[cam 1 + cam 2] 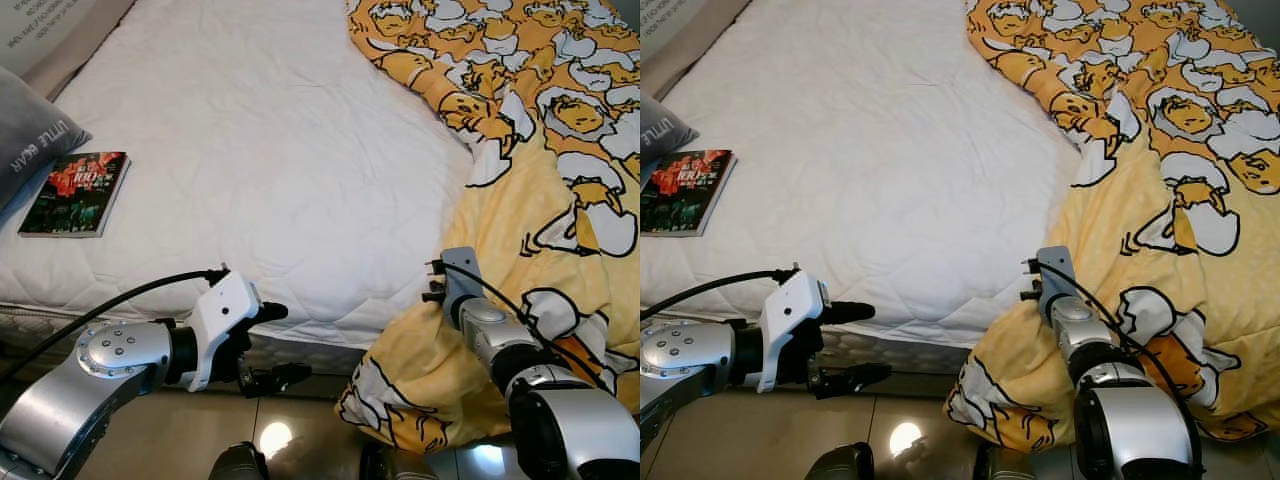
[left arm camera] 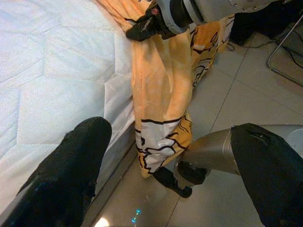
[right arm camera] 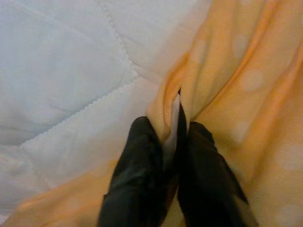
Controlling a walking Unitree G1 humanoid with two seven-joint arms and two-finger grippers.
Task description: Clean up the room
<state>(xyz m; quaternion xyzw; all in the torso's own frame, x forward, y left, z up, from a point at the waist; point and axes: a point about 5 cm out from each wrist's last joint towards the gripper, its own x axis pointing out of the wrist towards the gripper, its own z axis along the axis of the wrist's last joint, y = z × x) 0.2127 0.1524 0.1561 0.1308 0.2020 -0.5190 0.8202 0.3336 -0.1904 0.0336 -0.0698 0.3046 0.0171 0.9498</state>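
white mattress (image 1: 270, 150), "LITTLE BEAR" pillow (image 1: 30, 140), right gripper (image 3: 173, 142) pinching blanket (image 1: 560, 200)

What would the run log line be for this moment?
right tool: shut on blanket edge | left tool: open, beside mattress | book: on mattress

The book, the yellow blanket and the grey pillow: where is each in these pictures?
book (image 1: 75, 193), left eye view, middle of its cover.
yellow blanket (image 1: 560, 150), left eye view, patterned top side lying on the bed.
grey pillow (image 1: 30, 140), left eye view, its lettered corner.
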